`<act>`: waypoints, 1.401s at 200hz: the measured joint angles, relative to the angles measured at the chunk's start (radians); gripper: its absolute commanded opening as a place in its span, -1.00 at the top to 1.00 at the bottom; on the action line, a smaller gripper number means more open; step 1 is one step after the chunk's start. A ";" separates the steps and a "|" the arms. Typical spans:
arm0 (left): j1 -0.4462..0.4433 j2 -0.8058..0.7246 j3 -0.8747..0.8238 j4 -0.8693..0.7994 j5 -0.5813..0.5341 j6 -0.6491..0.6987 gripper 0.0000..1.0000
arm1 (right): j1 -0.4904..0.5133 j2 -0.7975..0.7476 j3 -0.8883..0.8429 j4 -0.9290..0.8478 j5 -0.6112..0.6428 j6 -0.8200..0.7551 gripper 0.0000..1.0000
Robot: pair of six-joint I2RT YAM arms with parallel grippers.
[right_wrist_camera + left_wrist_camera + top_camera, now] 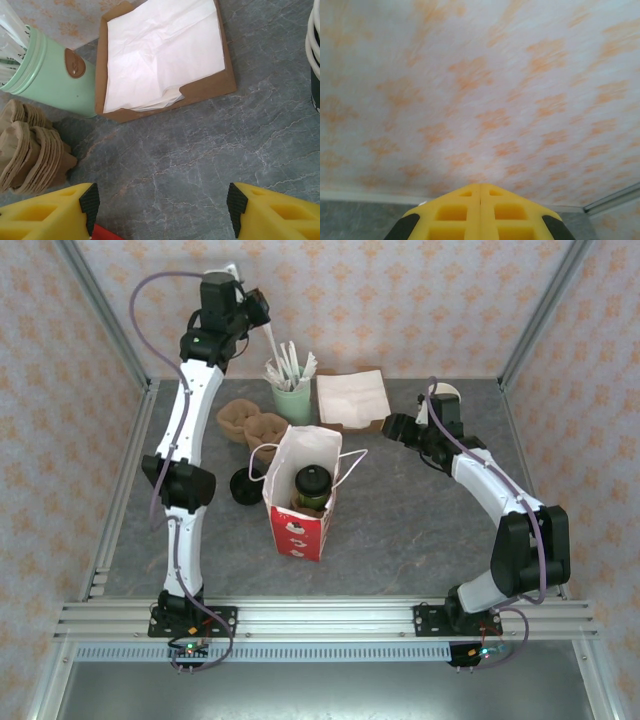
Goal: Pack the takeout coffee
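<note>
While the closed left hand (480,214) faces the wall (470,75), the right hand (162,205) hovers spread above the table (200,150).

The takeout coffee (312,486) half-hidden by bag (298,532)

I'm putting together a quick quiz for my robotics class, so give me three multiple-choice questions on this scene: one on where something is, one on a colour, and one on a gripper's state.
1. Where is the takeout coffee?
A) on a shelf
B) upright inside the red-and-white bag
C) hanging from a hook

2. What colour is the utensil holder?
A) red
B) black
C) mint green

3. How is the right gripper?
A) open and empty
B) shut on a spoon
C) shut on a sponge

Answers:
1 B: it shows through the bag's open top.
2 C: its side is pale green in the right wrist view.
3 A: its fingers stand wide apart with nothing between them.
</note>
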 measured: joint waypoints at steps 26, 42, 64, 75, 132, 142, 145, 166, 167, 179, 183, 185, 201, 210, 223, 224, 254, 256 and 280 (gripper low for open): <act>-0.013 -0.049 0.018 0.000 0.003 0.029 1.00 | 0.004 0.000 0.000 0.000 -0.001 0.000 -0.41; -0.013 -0.050 0.021 -0.002 0.007 0.037 1.00 | 0.004 0.000 0.000 0.000 -0.003 0.000 -0.41; -0.015 -0.024 0.021 -0.021 0.011 0.050 1.00 | 0.005 0.000 0.000 0.000 -0.003 0.000 -0.41; -0.018 -0.004 0.021 -0.028 0.013 0.051 1.00 | 0.005 0.000 0.000 0.000 -0.003 0.000 -0.41; -0.046 0.084 0.016 -0.079 0.024 0.052 1.00 | 0.005 0.000 0.000 0.000 -0.003 0.000 -0.41; -0.049 0.083 0.016 -0.085 0.022 0.057 1.00 | 0.005 0.000 0.000 0.000 -0.003 0.000 -0.41; -0.049 0.080 0.016 -0.085 0.022 0.058 1.00 | 0.005 0.000 0.000 0.000 -0.004 0.000 -0.41; -0.051 0.065 0.017 -0.093 0.022 0.070 1.00 | 0.005 0.000 0.000 0.000 -0.006 0.000 -0.41; -0.051 0.064 0.017 -0.093 0.021 0.071 1.00 | 0.005 0.000 0.001 0.000 -0.006 0.000 -0.41; -0.051 0.047 0.018 -0.104 0.022 0.077 1.00 | 0.005 0.000 0.003 0.000 -0.008 0.000 -0.40; -0.053 0.042 0.018 -0.108 0.022 0.078 1.00 | 0.005 0.000 0.003 0.000 -0.010 0.000 -0.40; -0.054 0.037 0.018 -0.111 0.021 0.079 1.00 | 0.006 0.000 0.004 0.000 -0.011 0.000 -0.40; -0.056 -0.007 0.018 -0.136 0.021 0.093 1.00 | 0.006 0.000 0.010 -0.003 -0.015 0.001 -0.40; -0.058 -0.039 0.018 -0.148 0.021 0.103 1.00 | 0.008 0.000 0.016 -0.006 -0.016 0.001 -0.40; -0.066 -0.101 0.018 -0.169 0.021 0.119 1.00 | 0.008 0.000 0.024 -0.007 -0.018 0.004 -0.40; -0.068 -0.109 0.018 -0.172 0.021 0.121 1.00 | 0.008 0.000 0.024 -0.007 -0.018 0.004 -0.40; -0.104 -0.291 0.006 -0.198 0.026 0.153 1.00 | 0.014 0.011 0.059 -0.014 -0.016 0.008 -0.38; -0.106 -0.301 0.002 -0.198 0.026 0.154 1.00 | 0.016 0.013 0.064 -0.015 -0.015 0.008 -0.38; -0.154 -0.477 -0.086 -0.203 0.041 0.167 1.00 | 0.029 0.070 0.126 -0.015 0.001 0.013 -0.37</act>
